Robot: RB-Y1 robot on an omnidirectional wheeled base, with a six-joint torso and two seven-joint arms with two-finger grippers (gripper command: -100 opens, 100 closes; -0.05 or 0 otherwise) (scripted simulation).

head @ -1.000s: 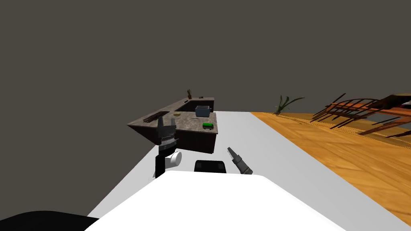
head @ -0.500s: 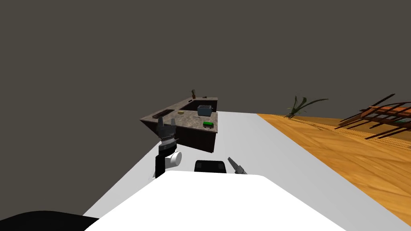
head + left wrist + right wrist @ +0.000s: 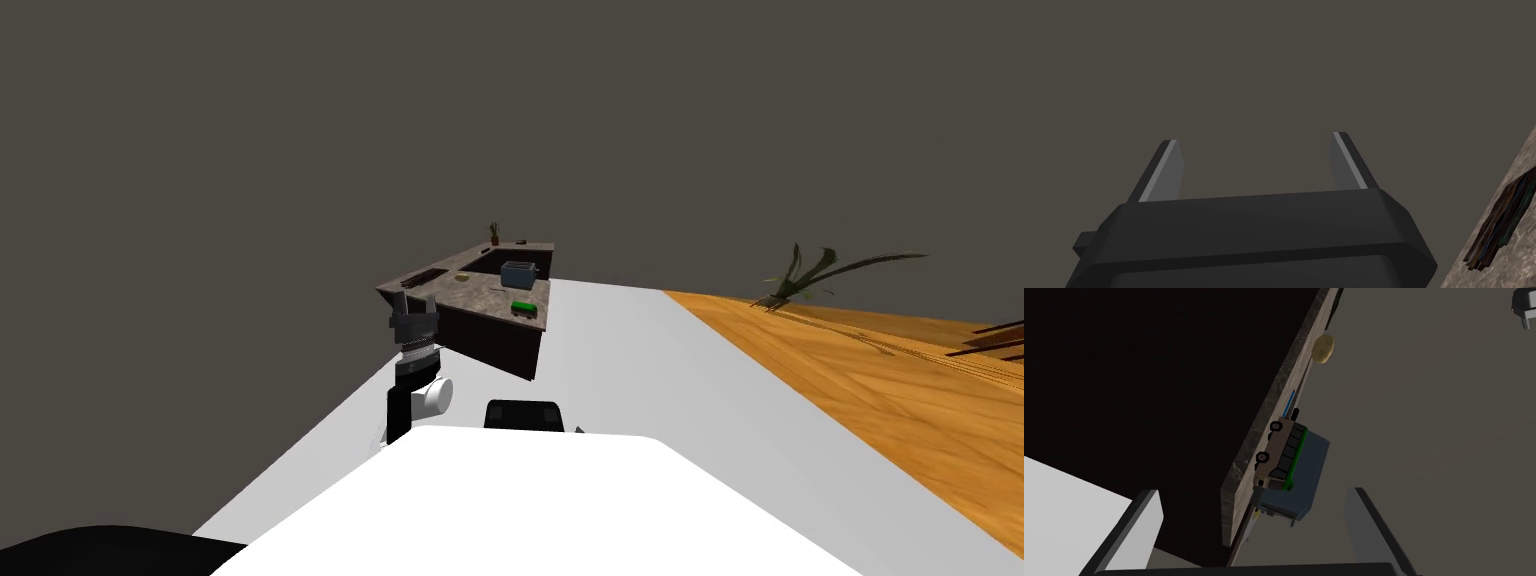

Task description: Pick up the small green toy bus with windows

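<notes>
The right gripper (image 3: 1251,492) has its two fingers (image 3: 1144,518) standing wide apart with nothing between them. I judge this is so that they are ready to go around the toy when it is reached. Along the line of these fingers, at 12 o'clock from the gripper, is the green toy bus (image 3: 1281,455), well apart from it, so there is no contact yet. The bus stands on its wheels on the stone-patterned top of the counter (image 3: 1259,438), close to the edge, and it has a green roof and a row of dark windows on its side. In the head view the bus (image 3: 522,307) is at 12 o'clock from me. A blue-grey box (image 3: 518,272) stands near it, at 12 o'clock from the bus, and a yellow round thing (image 3: 462,277) lies at about 10 o'clock from it. Because the box is behind the bus, I think a grasp from the open edge of the counter is the easier way. The left gripper (image 3: 413,320) is raised at 11 o'clock, before the left corner of the counter, beside a bundle of dark sticks (image 3: 1499,225). Its fingers (image 3: 1166,170) are also wide and empty, probably held aside to leave the way free. The task seems to be at the approach, with the reach not yet begun.
</notes>
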